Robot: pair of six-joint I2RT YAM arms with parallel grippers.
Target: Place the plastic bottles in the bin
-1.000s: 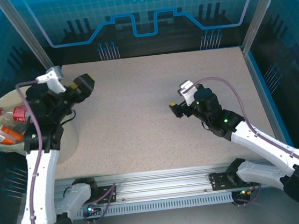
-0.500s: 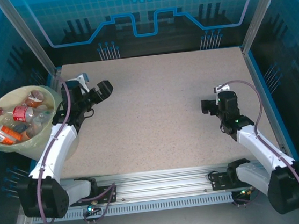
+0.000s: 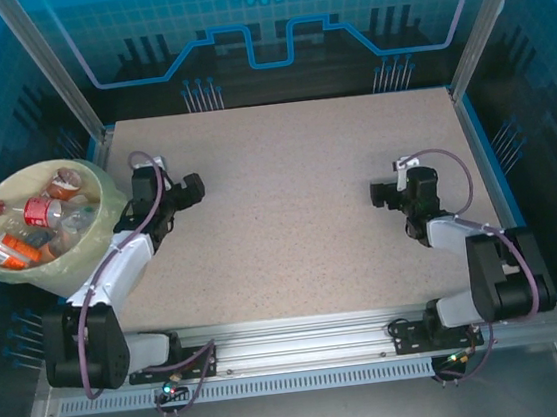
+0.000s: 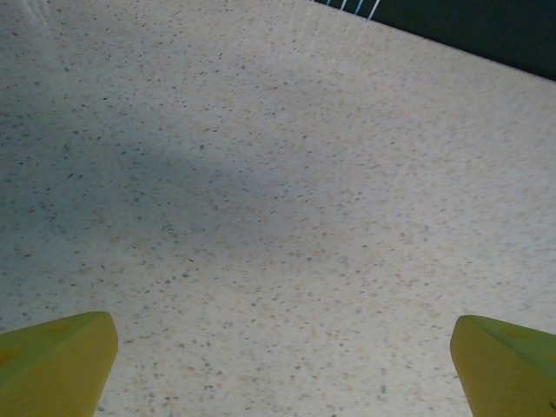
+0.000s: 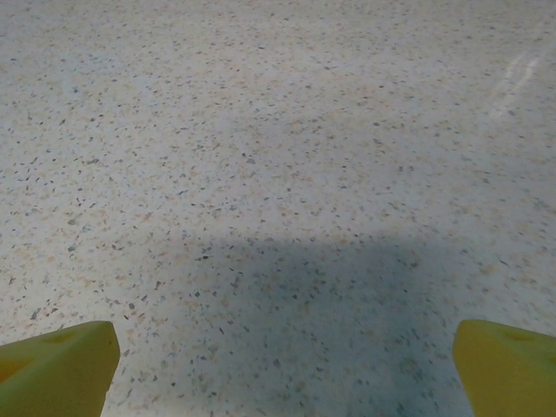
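Both your arms pulled back toward their bases; left pincer (image 3: 191, 186) and right pincer (image 3: 379, 195) stood released over the speckled surface (image 3: 286, 187), plastic bottles (image 3: 35, 211) lying in the bin (image 3: 82, 269).

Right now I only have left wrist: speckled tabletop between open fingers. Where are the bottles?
Observer: In the top view the plastic bottles lie inside the bin, at the left edge of the table.
Operator: Where am I relative to it?
Observer: The left gripper hangs over the table to the right of the bin, apart from it, holding nothing.
Operator: And the other side?
Observer: The right gripper is open and empty over the table's right half.
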